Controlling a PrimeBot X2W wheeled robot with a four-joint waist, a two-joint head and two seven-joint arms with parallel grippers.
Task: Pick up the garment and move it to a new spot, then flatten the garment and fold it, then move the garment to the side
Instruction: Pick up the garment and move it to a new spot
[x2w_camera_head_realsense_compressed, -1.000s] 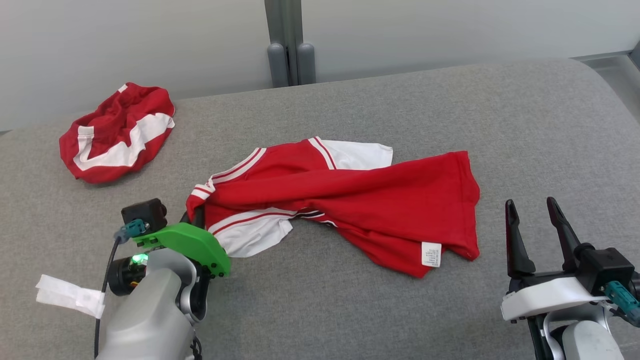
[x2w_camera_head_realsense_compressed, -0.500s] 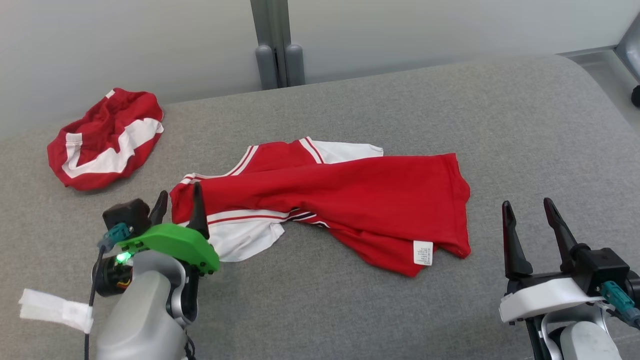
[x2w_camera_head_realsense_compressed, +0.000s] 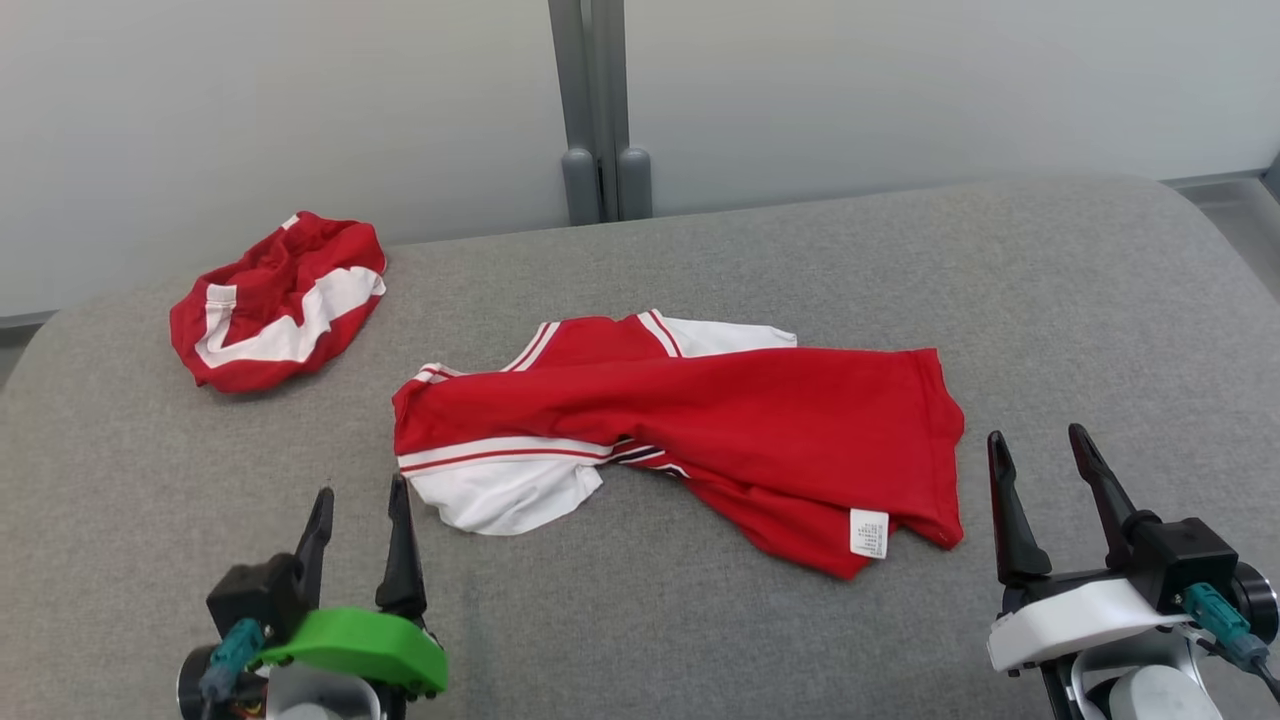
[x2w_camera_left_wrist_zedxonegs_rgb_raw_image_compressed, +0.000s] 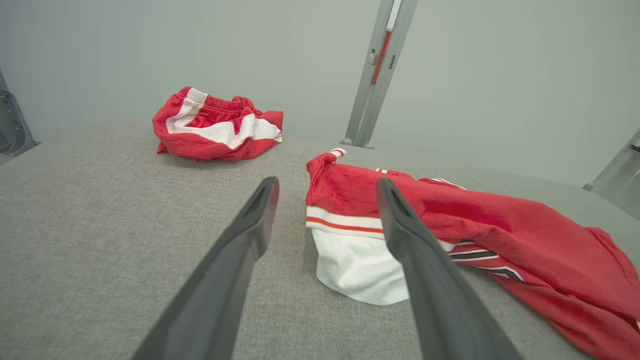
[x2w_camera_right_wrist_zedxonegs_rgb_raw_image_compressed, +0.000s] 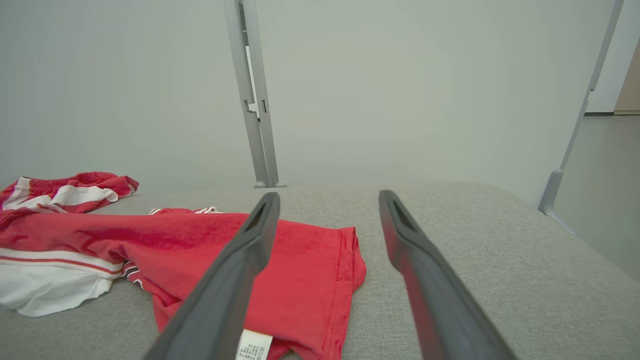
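A red and white shirt (x2w_camera_head_realsense_compressed: 690, 420) lies crumpled and partly folded over itself in the middle of the grey padded surface (x2w_camera_head_realsense_compressed: 700, 620), a white label at its front hem. My left gripper (x2w_camera_head_realsense_compressed: 358, 498) stands open at the lower left, just short of the shirt's white sleeve (x2w_camera_left_wrist_zedxonegs_rgb_raw_image_compressed: 350, 260), touching nothing. At the lower right my right gripper (x2w_camera_head_realsense_compressed: 1040, 450) is open too, a little to the right of the shirt's red hem (x2w_camera_right_wrist_zedxonegs_rgb_raw_image_compressed: 320, 280). Nothing is between either pair of fingers.
A second red and white garment (x2w_camera_head_realsense_compressed: 275, 300) sits bunched at the back left (x2w_camera_left_wrist_zedxonegs_rgb_raw_image_compressed: 215, 125). A grey post (x2w_camera_head_realsense_compressed: 600, 110) rises behind the surface against a pale wall. The surface's rounded right edge (x2w_camera_right_wrist_zedxonegs_rgb_raw_image_compressed: 575, 250) drops to the floor.
My left gripper let go of the shirt's left end and drew back toward me, now open and free. The shirt lies still. The head camera shifted.
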